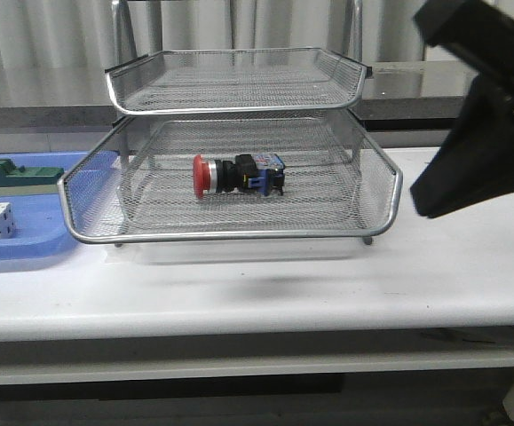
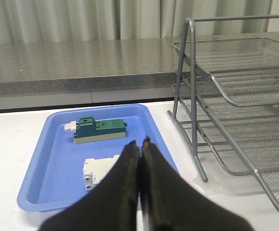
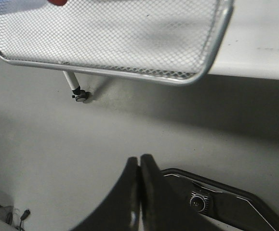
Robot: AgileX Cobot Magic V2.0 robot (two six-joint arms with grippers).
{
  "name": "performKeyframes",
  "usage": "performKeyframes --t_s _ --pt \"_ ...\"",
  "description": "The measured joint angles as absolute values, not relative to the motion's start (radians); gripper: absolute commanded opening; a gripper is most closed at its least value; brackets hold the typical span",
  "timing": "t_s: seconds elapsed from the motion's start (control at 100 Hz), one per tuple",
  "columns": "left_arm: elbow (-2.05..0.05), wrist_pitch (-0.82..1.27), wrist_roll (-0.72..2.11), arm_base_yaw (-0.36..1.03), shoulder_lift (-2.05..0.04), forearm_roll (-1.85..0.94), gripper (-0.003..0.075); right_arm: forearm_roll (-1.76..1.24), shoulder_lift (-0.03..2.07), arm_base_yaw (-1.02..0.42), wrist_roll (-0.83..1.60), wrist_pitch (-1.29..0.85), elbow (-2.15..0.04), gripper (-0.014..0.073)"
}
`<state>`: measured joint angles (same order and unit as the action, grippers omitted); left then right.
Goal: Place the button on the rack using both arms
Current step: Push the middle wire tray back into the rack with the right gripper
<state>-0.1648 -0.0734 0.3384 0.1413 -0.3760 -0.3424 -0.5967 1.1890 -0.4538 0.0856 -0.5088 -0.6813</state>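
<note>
Already the button (image 1: 237,175) is being seen lying on its side in a tray of the rack (image 1: 239,236); both grippers, left (image 2: 140,144) and right (image 3: 139,161), are being held closed and empty, so clear withdrawal is being favoured.

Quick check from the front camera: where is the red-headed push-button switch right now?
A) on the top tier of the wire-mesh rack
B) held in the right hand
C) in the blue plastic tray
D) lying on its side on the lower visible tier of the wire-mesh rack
D: the red-headed push-button switch lies on its side on the mesh of the silver wire-mesh rack, on the tier under the top one.
</note>
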Motion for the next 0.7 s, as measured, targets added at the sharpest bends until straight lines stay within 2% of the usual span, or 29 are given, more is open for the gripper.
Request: performKeyframes --t_s 0.39,0.7 --pt "-0.165 -0.073 0.338 0.141 -0.376 -0.342 -0.0021 -0.647 1.435 -0.612 0.086 -0.28 -0.689 -0.0067" --pt "-0.165 -0.073 0.338 0.141 -0.376 -0.342 -0.0021 -0.653 1.578 -0.632 0.088 -0.241 -0.79 -0.0067"
